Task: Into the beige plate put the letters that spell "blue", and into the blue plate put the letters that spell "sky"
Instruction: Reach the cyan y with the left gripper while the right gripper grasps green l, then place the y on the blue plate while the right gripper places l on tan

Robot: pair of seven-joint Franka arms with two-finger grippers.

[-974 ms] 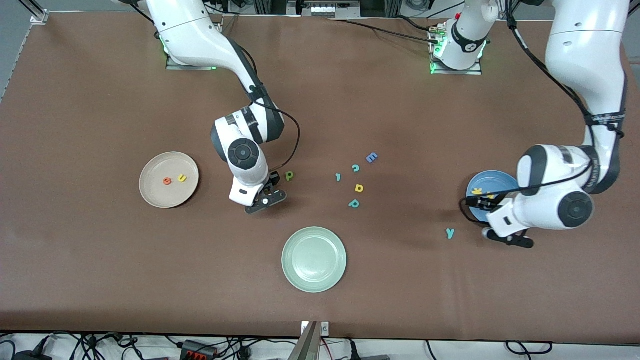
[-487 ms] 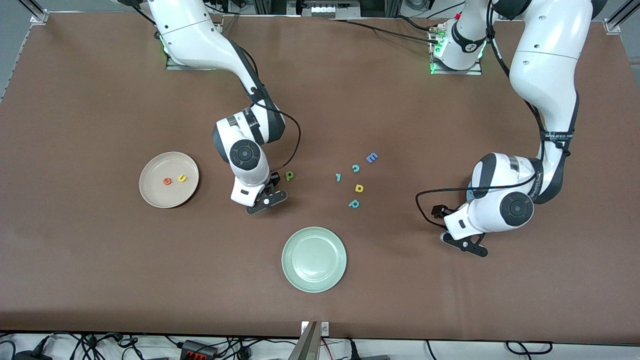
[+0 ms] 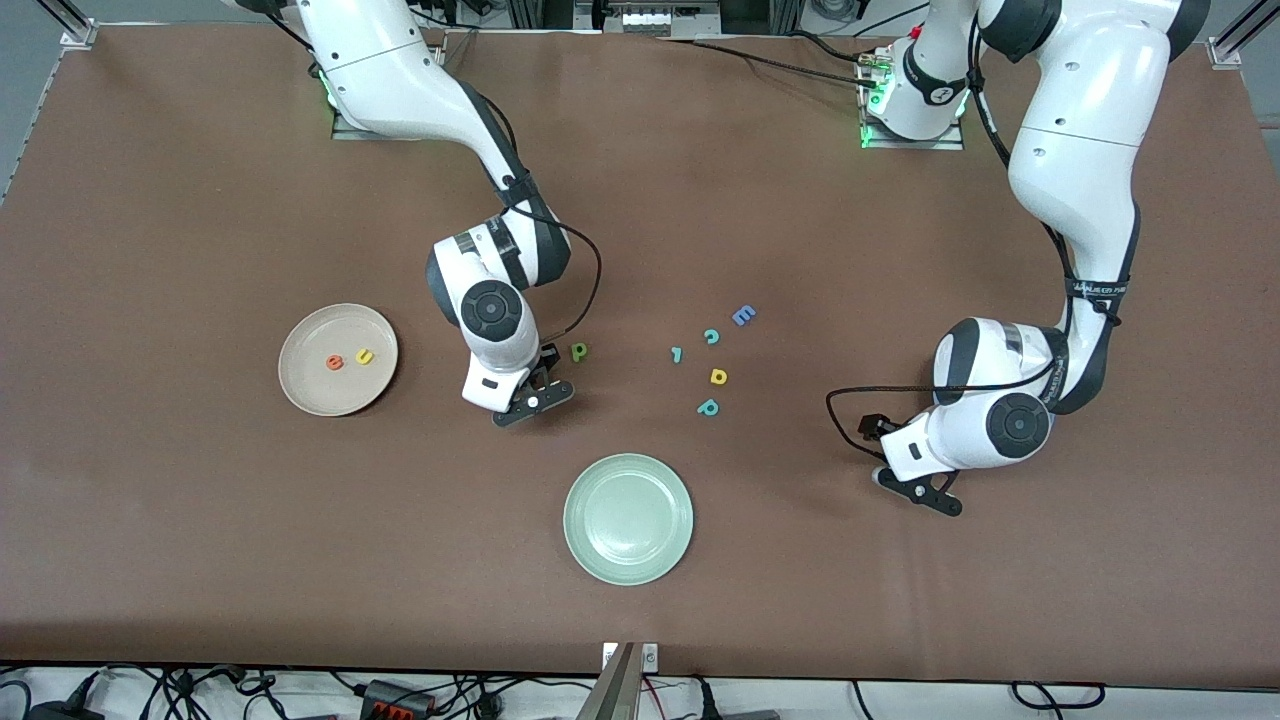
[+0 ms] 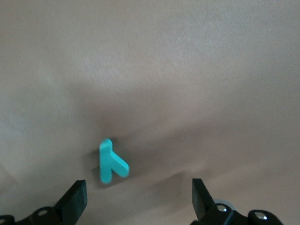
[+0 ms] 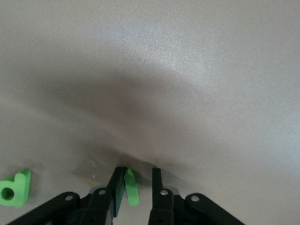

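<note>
The beige plate [image 3: 305, 335] holds an orange "e" [image 3: 334, 362] and a yellow "u" [image 3: 365, 356]. My right gripper [image 3: 533, 400] [image 5: 135, 185] is down at the table with the thin green "l" [image 5: 131, 187] between its fingers. One finger touches the "l" and the other stands a little off it. The green "b" [image 3: 578, 351] [image 5: 14, 190] lies beside it. My left gripper [image 3: 915, 490] [image 4: 138, 201] is open low over the table, with the teal "y" [image 4: 111, 161] lying flat just ahead of its fingers. The left arm hides the blue plate.
A pale green plate [image 3: 628, 518] sits nearest the front camera. Mid-table lie a teal stroke [image 3: 677, 354], a teal "c" [image 3: 712, 337], a blue "E" [image 3: 743, 315], a yellow "d"-like letter [image 3: 718, 376] and a teal "p" [image 3: 708, 407].
My left arm has swung off the blue plate toward the table's middle and come down over the teal "y". The right gripper's fingers have narrowed around the green "l".
</note>
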